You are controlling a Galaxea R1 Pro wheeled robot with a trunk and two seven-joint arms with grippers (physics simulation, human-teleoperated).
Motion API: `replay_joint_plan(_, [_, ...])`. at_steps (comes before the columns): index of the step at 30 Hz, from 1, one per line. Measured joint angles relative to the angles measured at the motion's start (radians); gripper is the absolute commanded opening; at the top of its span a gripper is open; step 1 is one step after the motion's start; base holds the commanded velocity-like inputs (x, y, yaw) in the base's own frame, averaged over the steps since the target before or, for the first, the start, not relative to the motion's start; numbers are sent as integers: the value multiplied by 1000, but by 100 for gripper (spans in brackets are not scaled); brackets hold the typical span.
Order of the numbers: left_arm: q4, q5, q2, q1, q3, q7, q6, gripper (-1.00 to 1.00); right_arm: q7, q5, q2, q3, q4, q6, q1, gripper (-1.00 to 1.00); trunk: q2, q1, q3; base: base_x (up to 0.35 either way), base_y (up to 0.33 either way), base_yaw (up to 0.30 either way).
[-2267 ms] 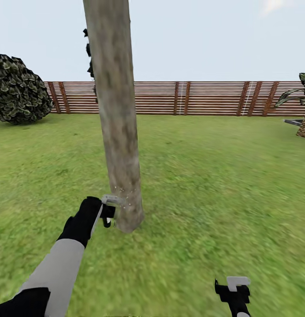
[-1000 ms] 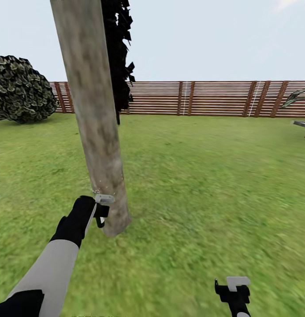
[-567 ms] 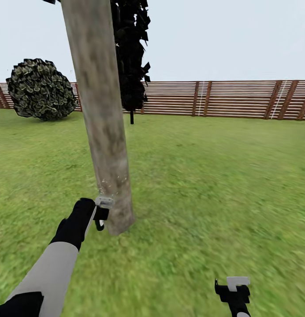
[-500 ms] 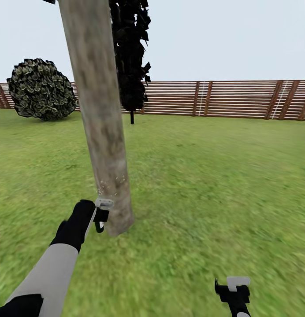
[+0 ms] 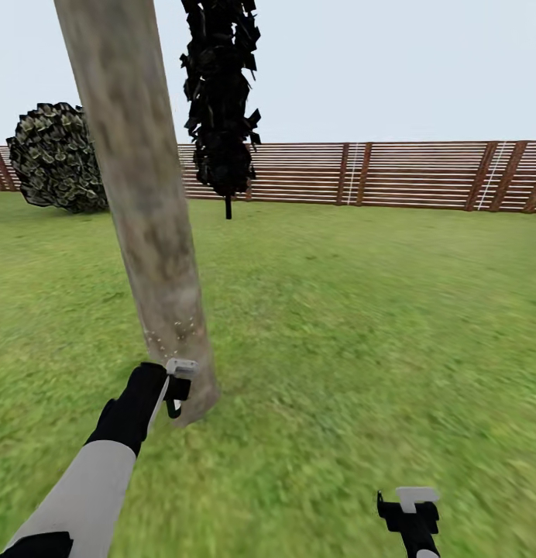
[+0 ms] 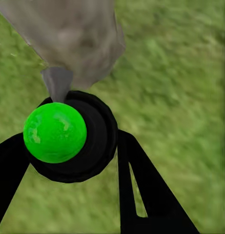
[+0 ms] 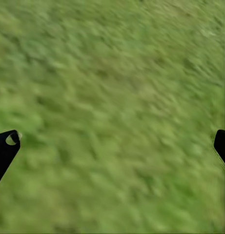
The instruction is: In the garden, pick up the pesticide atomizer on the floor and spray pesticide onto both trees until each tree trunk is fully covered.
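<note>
A thick pale tree trunk (image 5: 148, 225) rises from the lawn at the left of the head view and leans toward the upper left. My left gripper (image 5: 177, 381) sits right beside its base, shut on the pesticide atomizer (image 5: 175, 397). Along the left wrist's fingers the pesticide atomizer (image 6: 80, 141) appears end-on as a black round body with a bright green spot, its grey nozzle aimed at the tree trunk (image 6: 73, 34). Whitish pesticide specks (image 5: 171, 333) dot the bark just above the gripper. My right gripper (image 5: 411, 505) hangs open low at the right, over grass.
A near-black thin-stemmed tree (image 5: 220, 101) stands behind the trunk. A round leafy bush (image 5: 55, 159) sits at the far left by the slatted wooden fence (image 5: 392, 174). Green lawn (image 5: 361, 325) spreads to the right and ahead.
The whole view has shifted, so the camera moved: the trunk now sits further left and the dark tree is clear of it. My left gripper stays at the trunk's base.
</note>
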Motion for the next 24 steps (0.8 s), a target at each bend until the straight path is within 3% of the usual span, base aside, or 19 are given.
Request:
replay_joint_plan(8, [0,-4,14,26,9,0,-1,-100,0,0,1,0,0,0,-1,100,0,0,0,94,-270,163])
replay_joint_plan(11, [1,-5,27,48,49,-1,-3,-100,0,0,1,0,0,0,0,100,0,0,0,136,-270,277])
replay_joint_plan(15, [4,8,8,66,53,0,-32,-100,0,0,2,0,0,0,-1,100,0,0,0,160,-267,275])
replay_joint_plan(18, [31,-2,9,68,62,1,-55,-100,0,0,1,0,0,0,0,100,0,0,0,172,-262,133])
replay_joint_plan(21, [75,-10,38,83,122,2,-98,-100,1,0,1,0,0,0,-1,100,0,0,0,174,-260,15])
replay_joint_plan(22, [82,-13,55,93,156,2,-150,-100,1,0,1,0,0,0,-1,100,0,0,0,175,-260,4])
replay_joint_plan(24, [104,2,53,98,169,1,-180,-100,1,0,1,0,0,0,0,100,0,0,0,176,-260,5])
